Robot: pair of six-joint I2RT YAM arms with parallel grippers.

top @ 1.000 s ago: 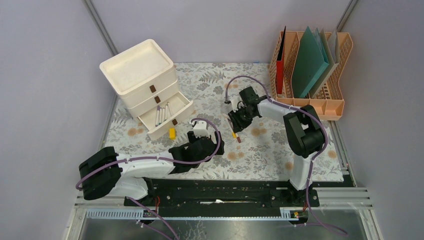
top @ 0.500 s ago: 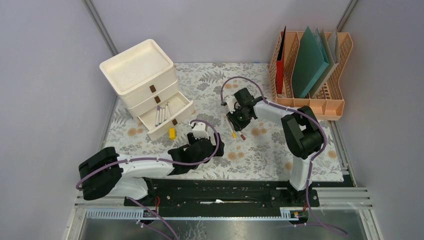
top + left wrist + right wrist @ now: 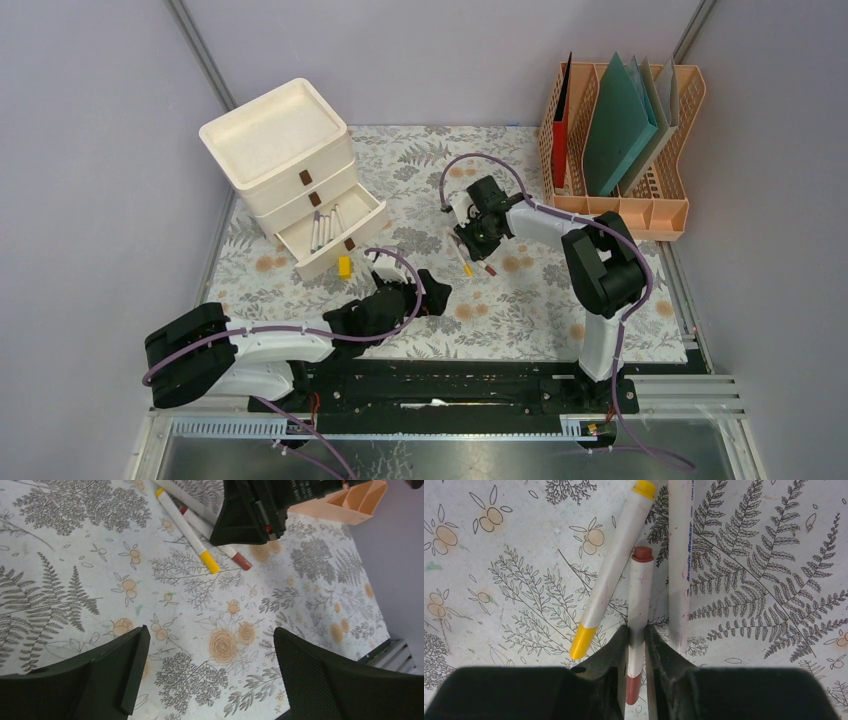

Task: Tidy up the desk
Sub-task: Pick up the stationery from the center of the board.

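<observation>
The desk (image 3: 540,300) is covered by a pale cloth with ferns and flowers. Three white markers lie together at its middle: a yellow-capped marker (image 3: 611,575), a brown-capped marker (image 3: 638,595) and a plain white marker (image 3: 678,565). My right gripper (image 3: 637,630) is down on the cloth, its jaws pressed against both sides of the brown-capped marker (image 3: 484,267). In the top view the right gripper (image 3: 472,242) partly hides the markers. My left gripper (image 3: 210,650) hangs open over bare cloth just in front of them, holding nothing.
A white drawer unit (image 3: 290,160) stands at the back left, its bottom drawer (image 3: 335,232) pulled out with markers inside. A small yellow block (image 3: 344,266) lies in front of it. A peach file rack (image 3: 620,140) with folders stands at the back right.
My right gripper has moved slightly left and its jaws have closed onto the brown-capped marker. The left arm has shifted a little, its gripper staying almost in place.
</observation>
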